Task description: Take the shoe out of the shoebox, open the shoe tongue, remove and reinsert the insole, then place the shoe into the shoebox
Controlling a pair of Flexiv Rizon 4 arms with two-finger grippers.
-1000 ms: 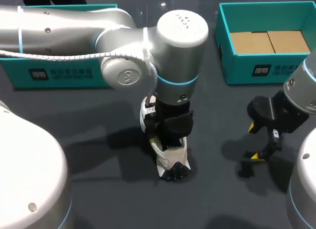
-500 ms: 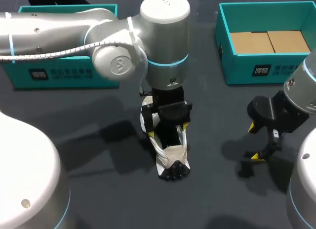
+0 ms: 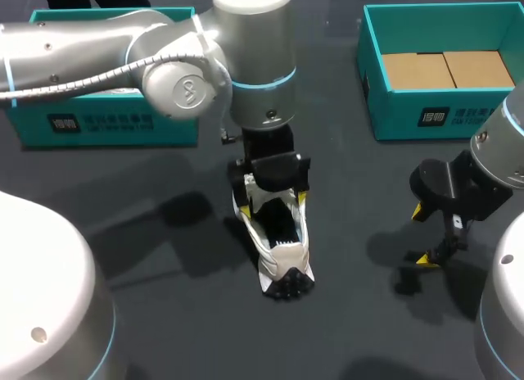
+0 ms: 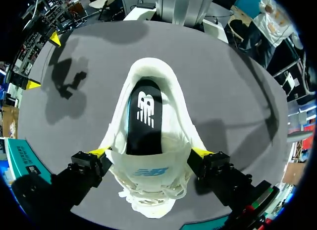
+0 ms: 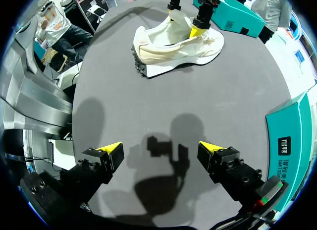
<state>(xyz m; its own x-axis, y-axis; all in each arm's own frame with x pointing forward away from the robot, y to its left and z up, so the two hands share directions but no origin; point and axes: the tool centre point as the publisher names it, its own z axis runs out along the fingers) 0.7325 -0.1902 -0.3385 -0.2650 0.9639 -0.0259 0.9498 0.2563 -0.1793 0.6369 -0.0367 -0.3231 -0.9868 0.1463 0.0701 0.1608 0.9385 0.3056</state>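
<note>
- while the shoe stands on its sole in the middle of the worktop, already out of its box, the teal box at the far left sits behind the left arm with nothing touching it.
- the left fingers are spread wide and straddle the shoe near its laces, one yellow tip at each side of the upper. they look parted rather than clamped on it.
- the tongue still lies in place, its logo face up, and the black insole lies flat inside the open mouth. i judge the tongue step still to be done and next in hand.
- that move likely calls for moving the left fingers away from the mouth to the laces and tongue, with the shoe kept from sliding.
- the right fingers are apart and hold nothing, hovering over bare worktop well apart from the shoe.
- the shoebox stands open at the far right, with brown card on its bottom.
</note>
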